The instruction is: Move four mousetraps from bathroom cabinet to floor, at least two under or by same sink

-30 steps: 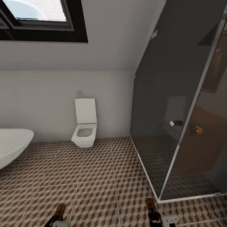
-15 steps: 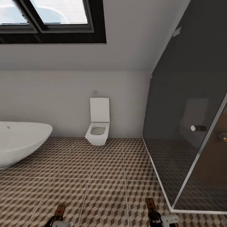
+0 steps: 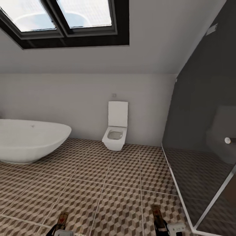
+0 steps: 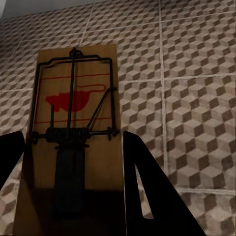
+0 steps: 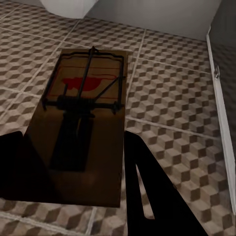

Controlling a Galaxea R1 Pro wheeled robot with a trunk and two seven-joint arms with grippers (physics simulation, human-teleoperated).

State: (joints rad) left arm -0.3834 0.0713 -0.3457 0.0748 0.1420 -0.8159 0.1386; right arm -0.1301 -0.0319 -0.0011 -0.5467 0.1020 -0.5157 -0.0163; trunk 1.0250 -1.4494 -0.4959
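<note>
I am looking over a bathroom floor (image 3: 108, 196) of cube-patterned tiles, with both arms showing at the near edge of the head view. My left pincer (image 3: 60, 229) is pinching a mousetrap (image 3: 62, 220), its tan board sticking forward past the dark fingers (image 4: 147, 196); in the left wrist view that left trap (image 4: 73, 128) is lying flat between the two fingers, with a red mouse print and a black wire bar on top, the tiles showing beyond it. My right pincer (image 3: 162, 227) is likewise pinching a second trap (image 3: 157, 213), and in the right wrist view this right trap (image 5: 83, 123) is sitting between the fingers (image 5: 147, 196) with its wire and red print facing up, above the floor. A white bathtub (image 3: 29, 141) is standing at the far left, a white toilet (image 3: 115, 131) is hanging on the far wall, and a dark glass shower (image 3: 203, 131) is filling the right side. A black-framed skylight (image 3: 65, 19) is sitting in the sloped ceiling at the upper left.
</note>
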